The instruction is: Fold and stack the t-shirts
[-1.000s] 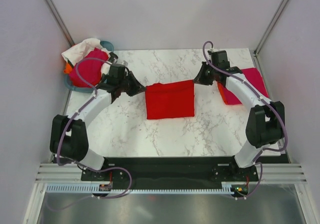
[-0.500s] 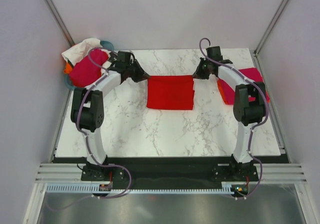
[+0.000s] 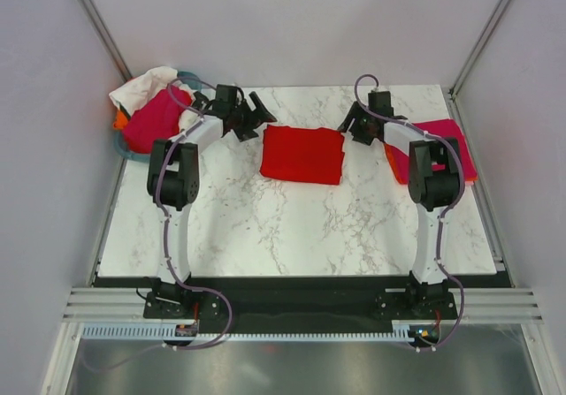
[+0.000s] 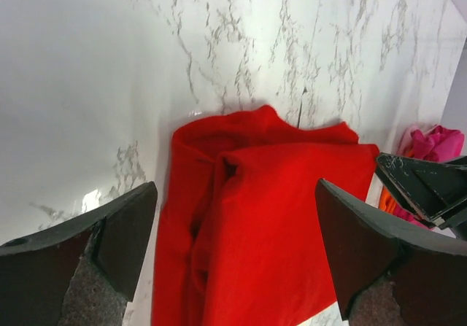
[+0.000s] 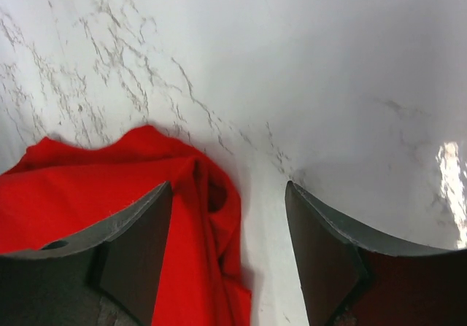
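Folded red t-shirt [image 3: 302, 155] lies flat mid-table, toward 12 o'clock. Left gripper [image 3: 257, 117] at its 10 o'clock and right gripper [image 3: 353, 126] at its 2 o'clock stand open, empty. Recommend regripping through all layers before transfer to magenta-pink pile [image 3: 458, 143] at 3 o'clock.

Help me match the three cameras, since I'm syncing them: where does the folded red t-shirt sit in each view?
Top external: the red t-shirt lies mid-table, somewhat toward the far edge.
Left wrist: lower centre, running off the bottom edge.
Right wrist: lower left corner, cut by the frame.
Shared landmark: the white marble table, visible beneath the shirt in all three.
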`<state>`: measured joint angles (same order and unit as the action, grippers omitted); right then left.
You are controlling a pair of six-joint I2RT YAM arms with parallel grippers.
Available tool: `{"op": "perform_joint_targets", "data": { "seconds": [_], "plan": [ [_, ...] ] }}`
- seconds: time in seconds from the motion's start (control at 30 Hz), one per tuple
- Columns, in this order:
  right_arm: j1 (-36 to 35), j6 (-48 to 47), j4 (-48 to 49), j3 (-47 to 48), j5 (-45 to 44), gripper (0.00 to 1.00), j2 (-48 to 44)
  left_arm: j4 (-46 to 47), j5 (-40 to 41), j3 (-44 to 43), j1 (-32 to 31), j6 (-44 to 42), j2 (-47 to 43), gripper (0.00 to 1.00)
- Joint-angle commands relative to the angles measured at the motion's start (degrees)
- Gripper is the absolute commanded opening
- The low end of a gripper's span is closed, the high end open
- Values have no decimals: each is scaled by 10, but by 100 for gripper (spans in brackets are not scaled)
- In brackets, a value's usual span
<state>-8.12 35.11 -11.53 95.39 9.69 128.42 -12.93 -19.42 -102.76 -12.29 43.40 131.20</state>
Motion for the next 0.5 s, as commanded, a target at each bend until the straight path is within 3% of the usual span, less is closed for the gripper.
{"op": "perform_joint_targets", "data": {
  "seconds": [0.0,0.2,0.47],
  "plan": [
    [-1,-16,98,-71,-10,71,-70,26,4,38,2,-45,-60,95],
    [4,-17,165,-136,81,69,-90,89,-8,139,1,-45,-104,89],
    [6,8,133,-123,93,63,-36,95,-27,133,1,-31,-60,80]
  ]
}}
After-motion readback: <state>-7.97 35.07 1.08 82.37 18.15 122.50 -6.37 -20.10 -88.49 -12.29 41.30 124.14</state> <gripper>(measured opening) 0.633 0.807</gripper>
